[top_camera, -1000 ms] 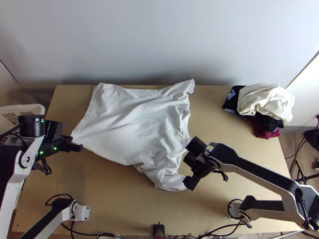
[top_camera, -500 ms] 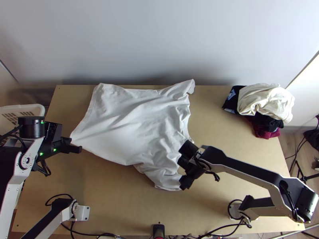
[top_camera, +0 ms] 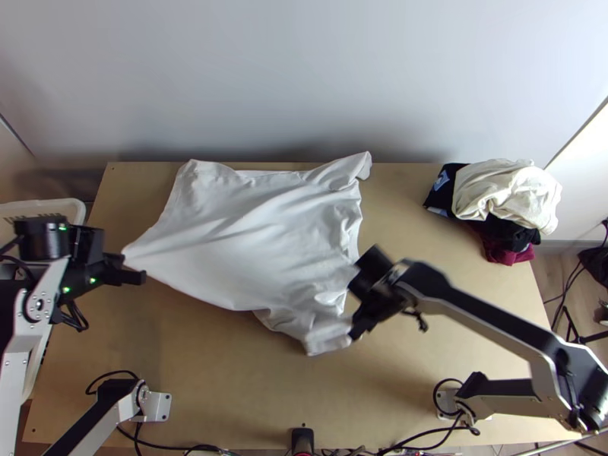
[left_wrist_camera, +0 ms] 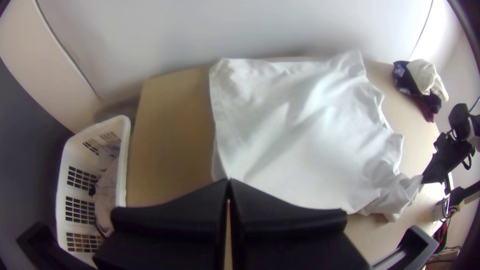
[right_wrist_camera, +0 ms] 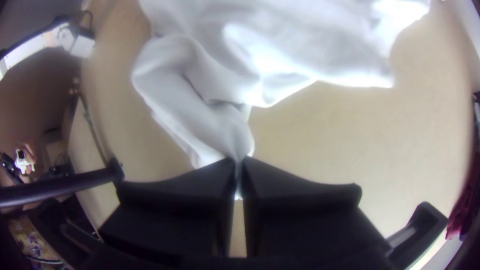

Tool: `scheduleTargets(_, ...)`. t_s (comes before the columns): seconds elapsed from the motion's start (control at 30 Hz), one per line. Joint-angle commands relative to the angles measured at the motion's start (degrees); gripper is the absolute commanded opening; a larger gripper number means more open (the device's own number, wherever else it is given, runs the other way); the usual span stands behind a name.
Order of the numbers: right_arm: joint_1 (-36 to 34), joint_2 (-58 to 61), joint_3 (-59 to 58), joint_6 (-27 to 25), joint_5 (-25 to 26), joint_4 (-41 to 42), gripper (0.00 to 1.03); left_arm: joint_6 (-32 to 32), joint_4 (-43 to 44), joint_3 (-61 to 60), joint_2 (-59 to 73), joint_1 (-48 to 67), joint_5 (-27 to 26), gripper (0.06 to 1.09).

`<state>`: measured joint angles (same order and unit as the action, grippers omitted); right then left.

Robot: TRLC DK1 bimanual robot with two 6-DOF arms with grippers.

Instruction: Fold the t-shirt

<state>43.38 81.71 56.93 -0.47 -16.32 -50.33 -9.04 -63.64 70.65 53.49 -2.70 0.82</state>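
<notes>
The white t-shirt (top_camera: 251,235) lies spread and wrinkled over the table's middle and back. At its left corner is my left gripper (top_camera: 128,267), and in the left wrist view the fingers of that gripper (left_wrist_camera: 229,183) are pressed together on the corner of the t-shirt (left_wrist_camera: 300,135). Beside the sleeve nearest the table's front is my right gripper (top_camera: 356,308). The right wrist view has this gripper (right_wrist_camera: 240,162) shut on the bunched sleeve end of the t-shirt (right_wrist_camera: 200,105), which is drawn toward it in folds.
A pile of cream, black and dark red cloth (top_camera: 505,194) lies at the table's back right. Beyond the left edge stands a white slotted basket (left_wrist_camera: 122,165) with cloth inside. Bare wood (top_camera: 228,380) shows along the front of the table (top_camera: 433,235).
The left gripper has moved left, drawing the t-shirt's corner out with it. The right gripper went left, closed on the sleeve, then shifted slightly toward the table's back; the sleeve end has moved with it.
</notes>
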Motion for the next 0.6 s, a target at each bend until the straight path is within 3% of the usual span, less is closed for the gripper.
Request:
scheduleTargets(0.0,-12.44,-6.39,10.75,-2.78,0.32,-5.22,0.03,0.42,0.53,5.55,1.0,-3.1,-0.12,0.09)
scheduleTargets(0.17,-17.89,-7.62,23.05,-3.4,0.32,-11.2,0.03,2.18,0.27,11.7,3.02,-3.45,-0.29,0.09)
scheduleTargets(0.57,-18.68,-9.64,40.98,-1.02,1.99,-19.46,0.03,3.94,-7.2,31.21,7.94,-2.75,-0.73,0.09)
